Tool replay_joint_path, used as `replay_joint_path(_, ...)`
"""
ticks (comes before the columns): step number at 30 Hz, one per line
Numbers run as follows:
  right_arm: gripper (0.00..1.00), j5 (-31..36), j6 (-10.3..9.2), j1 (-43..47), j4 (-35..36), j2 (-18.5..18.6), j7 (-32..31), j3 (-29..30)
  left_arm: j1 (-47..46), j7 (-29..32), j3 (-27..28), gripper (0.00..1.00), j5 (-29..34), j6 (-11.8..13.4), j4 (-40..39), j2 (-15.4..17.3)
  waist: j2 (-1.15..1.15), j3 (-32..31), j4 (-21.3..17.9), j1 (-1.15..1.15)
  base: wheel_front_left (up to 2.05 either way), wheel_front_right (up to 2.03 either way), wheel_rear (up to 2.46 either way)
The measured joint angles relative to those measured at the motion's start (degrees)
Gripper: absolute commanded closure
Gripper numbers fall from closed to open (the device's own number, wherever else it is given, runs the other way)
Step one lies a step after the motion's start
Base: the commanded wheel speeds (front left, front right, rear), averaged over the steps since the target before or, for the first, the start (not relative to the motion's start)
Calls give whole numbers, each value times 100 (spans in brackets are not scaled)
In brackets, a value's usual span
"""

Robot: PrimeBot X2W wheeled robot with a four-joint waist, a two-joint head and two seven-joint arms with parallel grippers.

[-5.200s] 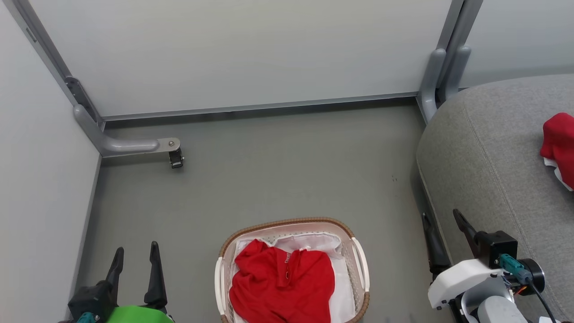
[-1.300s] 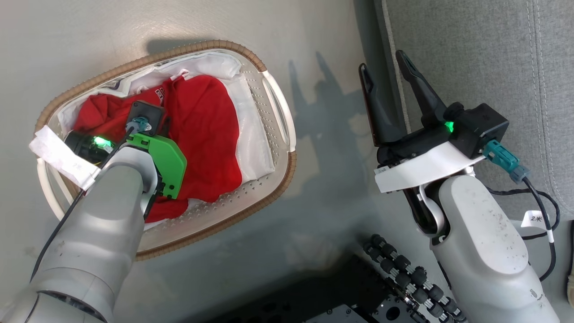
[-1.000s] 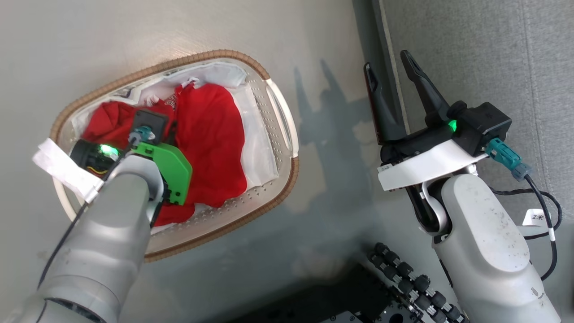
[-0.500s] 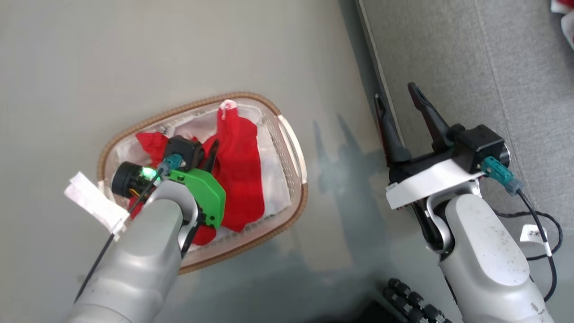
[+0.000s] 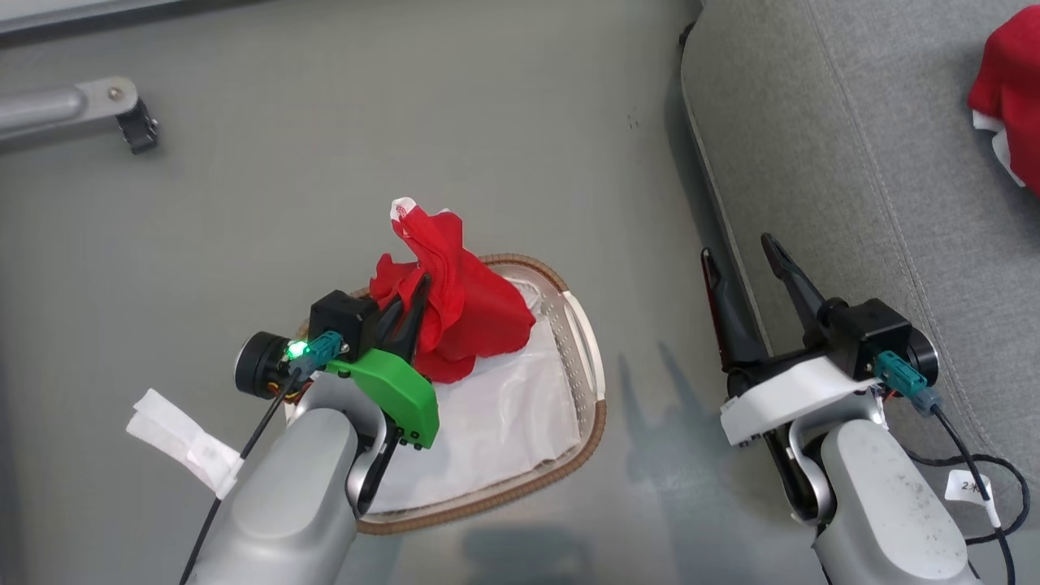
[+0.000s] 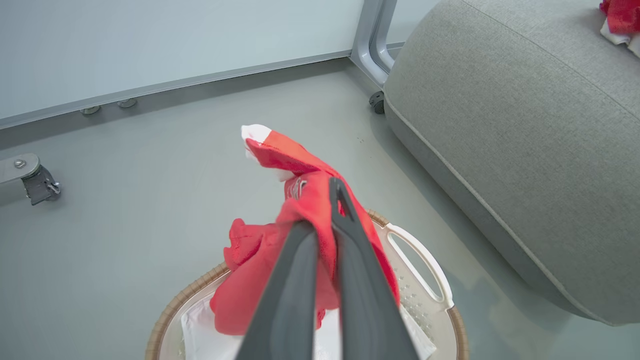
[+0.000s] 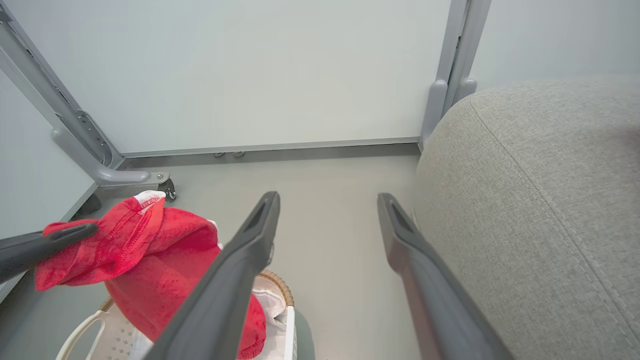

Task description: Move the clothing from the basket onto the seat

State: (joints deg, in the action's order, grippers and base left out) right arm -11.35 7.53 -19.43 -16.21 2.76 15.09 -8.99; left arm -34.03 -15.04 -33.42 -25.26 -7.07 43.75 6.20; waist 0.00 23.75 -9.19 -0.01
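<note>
Red shirt point(image 5: 470, 307) — pinched by left gripper point(image 5: 416, 291) (above basket point(image 5: 600, 414)); right gripper point(image 5: 738, 246) agape.

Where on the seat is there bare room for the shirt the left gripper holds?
Seat: bare grey stretch between its floor-side edge and the red garment lying on it. Crowded at that garment and by the open right gripper.

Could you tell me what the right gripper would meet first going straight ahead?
Likely the bare floor, short of the wall panel; the seat lies alongside, depth unclear.
</note>
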Motion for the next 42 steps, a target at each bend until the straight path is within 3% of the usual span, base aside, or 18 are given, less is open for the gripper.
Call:
replay_joint_path(19, 0, 127, 0, 990, -70, 1, 0, -48, 621, 0, 877, 100, 604, -24, -1551, -192, 0, -1535, 579, 0, 0, 0, 0)
replay_joint_path(31, 0, 127, 0, 1205, -127, 1, 0, -134, -25, -1, 831, 100, 602, -26, -2495, -192, 0, -1889, 744, 0, 0, 0, 0)
replay_joint_path(42, 0, 145, 0, 1340, -194, 2, 0, -170, -248, 0, 771, 100, 537, -33, -2668, -205, 0, -2004, 766, 0, 0, 0, 0)
